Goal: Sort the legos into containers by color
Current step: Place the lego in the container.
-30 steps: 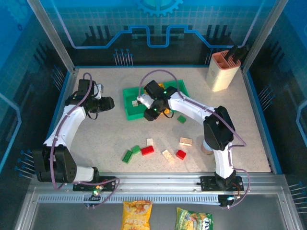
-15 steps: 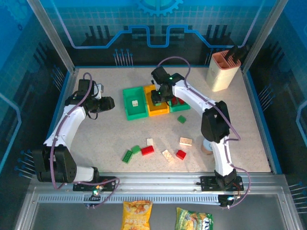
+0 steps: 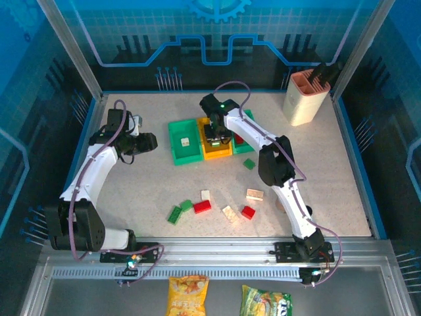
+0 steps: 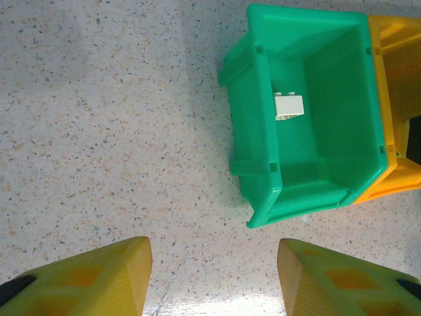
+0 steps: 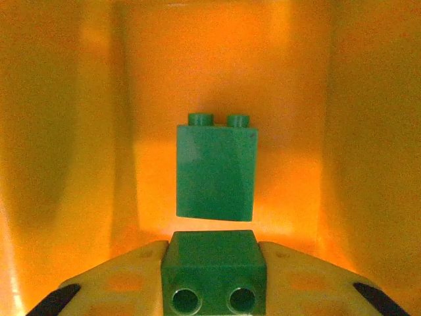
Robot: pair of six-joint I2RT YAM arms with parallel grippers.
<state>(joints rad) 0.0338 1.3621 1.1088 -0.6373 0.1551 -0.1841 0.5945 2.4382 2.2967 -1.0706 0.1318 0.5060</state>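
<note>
Change over the last second: right gripper (image 3: pixel 214 133) has moved off the seam between the left green bin (image 3: pixel 172 141) and the yellow-orange bin (image 3: pixel 217 155). It now sits down inside the yellow-orange one, with the arm stretched further across the counter (image 3: pixel 131 191).

Right wrist view: jaws closed on a green brick (image 5: pixel 214 266), nothing released yet. A second green brick (image 5: pixel 216 172) already lies on the bin floor just ahead of it, apart from the held one.

Left gripper (image 3: pixel 146 141) hasn't moved. Its jaws are partly open and empty, hovering over bare counter beside the left green bin, which holds one white brick (image 4: pixel 289 105).

Loose bricks are unchanged:
- green (image 3: pixel 248 163), near the bins
- green pair (image 3: pixel 179 210), in the near cluster
- two red (image 3: pixel 202 206), in the near cluster
- three cream (image 3: pixel 254 194), in the near cluster

My read:
- Green goes in yellow-orange, white in left green.
- This brick is in position, so opening the jaws should finish the placement.
- Roughly eight bricks remain, so the task is early to midway.
- Risk: the held brick drops onto the one below and bounces, though the bin walls should contain it.
</note>
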